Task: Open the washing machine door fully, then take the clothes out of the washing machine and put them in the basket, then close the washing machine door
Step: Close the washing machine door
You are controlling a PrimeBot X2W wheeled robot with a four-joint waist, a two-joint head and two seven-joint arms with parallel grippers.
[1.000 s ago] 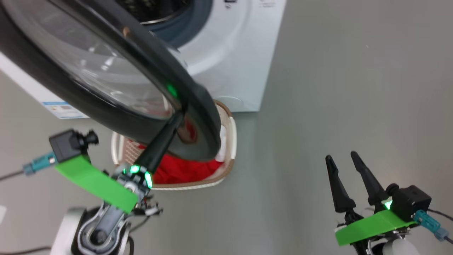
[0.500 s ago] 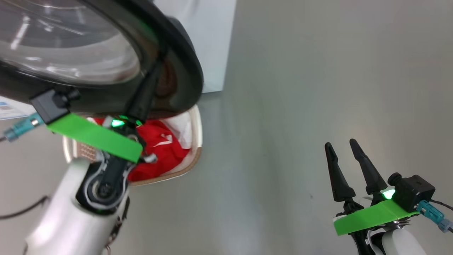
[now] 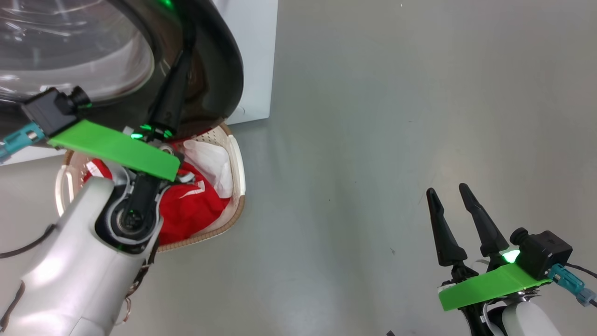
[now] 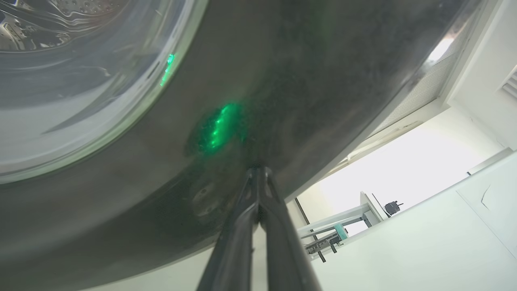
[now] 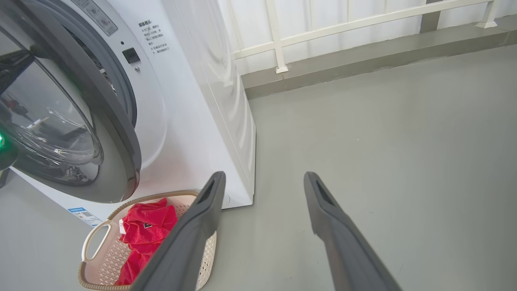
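Note:
The washing machine door, with its black rim and clear glass bowl, stands partly open in front of the white washing machine. My left gripper is shut, and its tips press against the door's black rim. Below the door, the basket sits on the floor with the red shirt and the white cloth in it. My right gripper hangs open and empty at the lower right, far from the basket. The right wrist view shows the door angled off the machine, with the basket and shirt below and the gripper open.
Grey floor spreads to the right of the machine. A low grey kerb with a white railing runs along the back wall behind it.
The head camera has turned, shifting the whole scene left. My left arm has reached further forward, its tips still on the rim as the door swings toward the machine. The right gripper holds still.

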